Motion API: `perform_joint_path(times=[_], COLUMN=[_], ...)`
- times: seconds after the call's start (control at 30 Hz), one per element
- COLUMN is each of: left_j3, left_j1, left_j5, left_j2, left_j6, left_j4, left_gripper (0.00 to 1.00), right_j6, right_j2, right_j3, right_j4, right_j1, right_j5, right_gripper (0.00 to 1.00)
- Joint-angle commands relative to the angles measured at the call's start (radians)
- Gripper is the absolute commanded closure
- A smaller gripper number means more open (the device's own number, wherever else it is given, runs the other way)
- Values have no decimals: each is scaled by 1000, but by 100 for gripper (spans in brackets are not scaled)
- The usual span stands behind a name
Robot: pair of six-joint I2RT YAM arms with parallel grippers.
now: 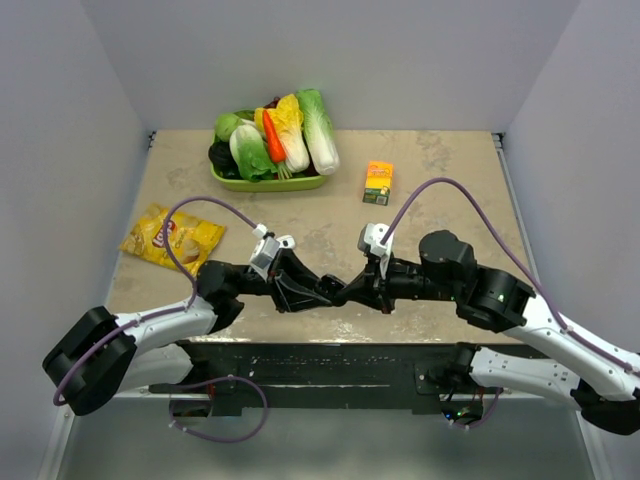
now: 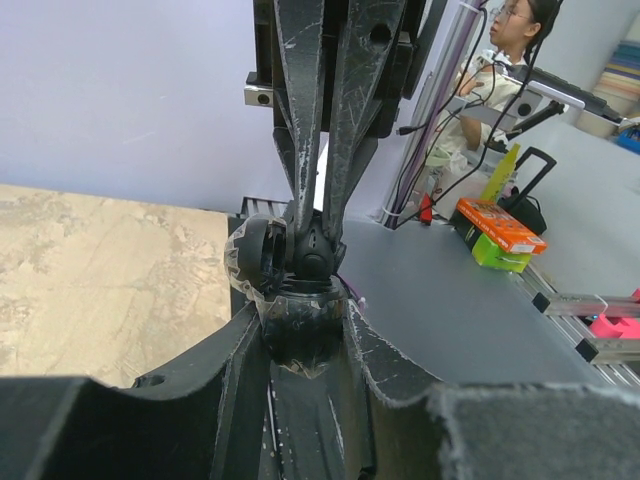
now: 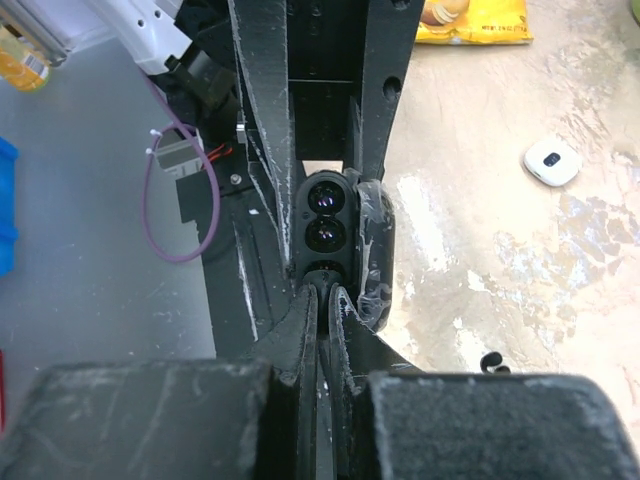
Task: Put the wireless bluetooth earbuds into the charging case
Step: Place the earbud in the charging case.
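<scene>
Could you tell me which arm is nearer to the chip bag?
Left. The left arm bends just beside the chip bag; the right arm lies far off to its right.

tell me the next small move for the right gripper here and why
Probably press the right gripper slightly deeper toward the charging case. The left gripper clamps the open case with its lid swung aside. The right gripper's shut fingertips sit on a rounded black earbud at the case's mouth, and it does not look fully sunk in.
</scene>
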Motion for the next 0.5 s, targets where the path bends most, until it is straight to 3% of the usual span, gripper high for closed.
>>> perform_joint_path(times=[0.0, 0.37, 0.47], left_j3=[24, 42, 48], left_j1=[-13, -31, -31], left_j5=[-15, -49, -55], left_j2=[-21, -4, -6], left_j6=[20, 48, 54], left_j4=[602, 604, 604], left_gripper=[100, 100, 100], right_j6=[-11, 22, 35], right_j2=[-6, 14, -6], right_j3=[-17, -45, -43], right_j4=[18, 64, 59], right_j1=[1, 3, 4], right_j5=[29, 20, 58], right_gripper=[100, 100, 88])
